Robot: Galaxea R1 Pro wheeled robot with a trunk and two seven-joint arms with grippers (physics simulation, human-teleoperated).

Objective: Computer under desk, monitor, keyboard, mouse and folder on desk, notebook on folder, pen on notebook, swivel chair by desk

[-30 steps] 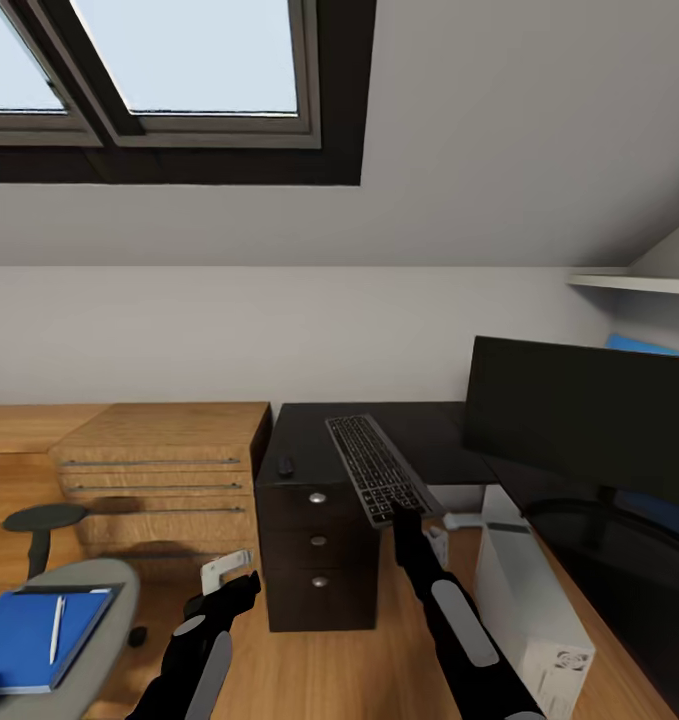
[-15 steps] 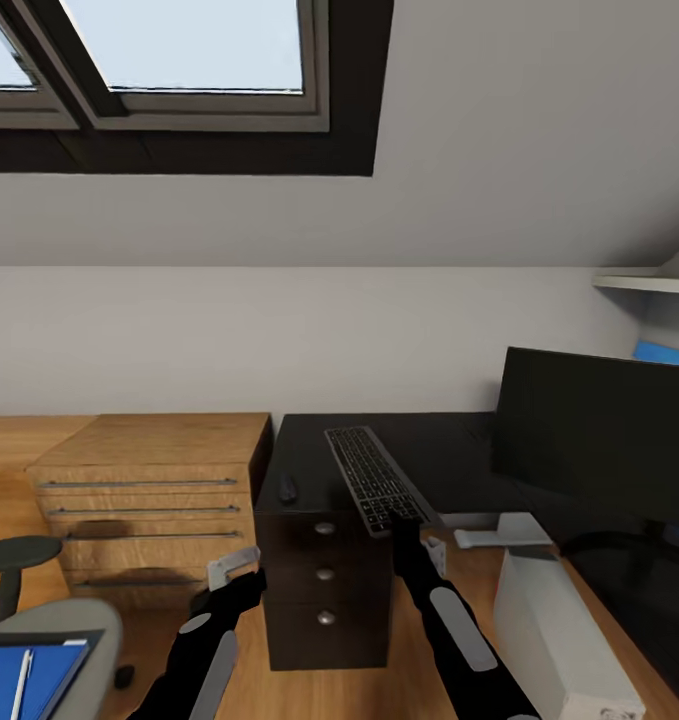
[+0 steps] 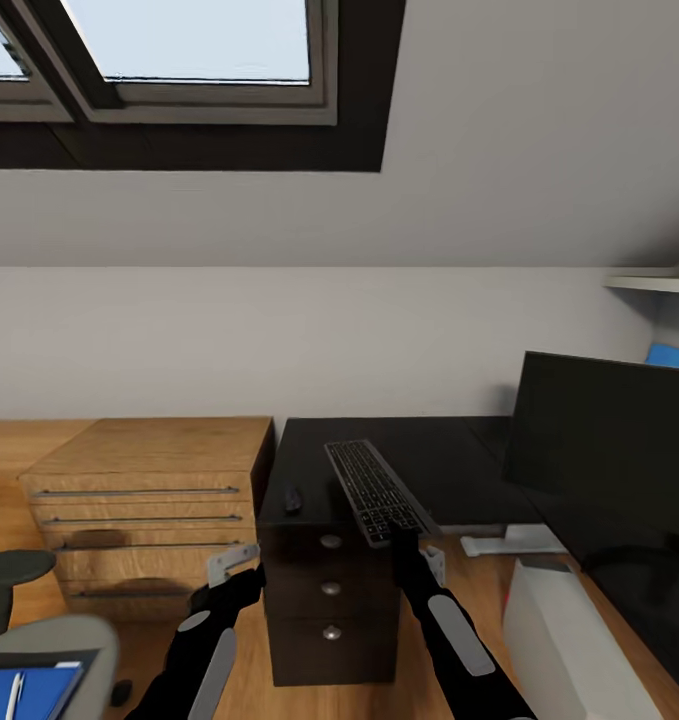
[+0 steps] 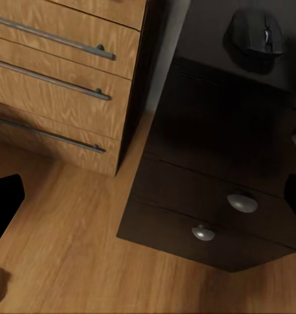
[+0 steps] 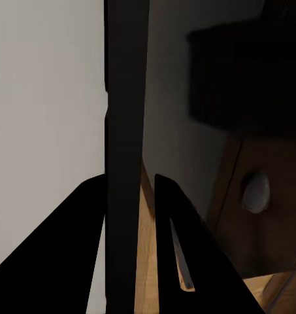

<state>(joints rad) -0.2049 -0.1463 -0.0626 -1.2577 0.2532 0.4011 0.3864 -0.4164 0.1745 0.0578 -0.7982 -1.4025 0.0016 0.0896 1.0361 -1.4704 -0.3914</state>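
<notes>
Change from earlier frames: whole head view has shifted, so the camera has moved; monitor and computer sit further toward 3 o'clock, swivel chair and folder further toward the 7 o'clock corner. Keyboard stays in the right tool's grip, its far end over the counter

Right tool: clenched on the near end of the keyboard; in the right wrist view the dark fingers stand either side of the keyboard's thin edge. Keyboard runs from 6 toward 12 o'clock, angled slightly toward 11

Left tool: raised in front of the wooden drawer chest; whether released or clenched, cannot tell

Counter: glossy black top; carries the mouse at 9 o'clock of the keyboard, near the front edge; mouse also in the left wrist view, on top above the drawer unit

Drawer unit: black, three drawers, all shut, round knobs; contents hidden

Wooden drawer chest: bar handles, drawers shut, just beside the drawer unit at its 9 o'clock

Monitor: black screen on the counter, at 3 o'clock

Computer: light tower on the floor at 4 o'clock, below the counter's edge

Swivel chair: grey seat at 7 o'clock; on it the blue folder with the pen lying on top
</notes>
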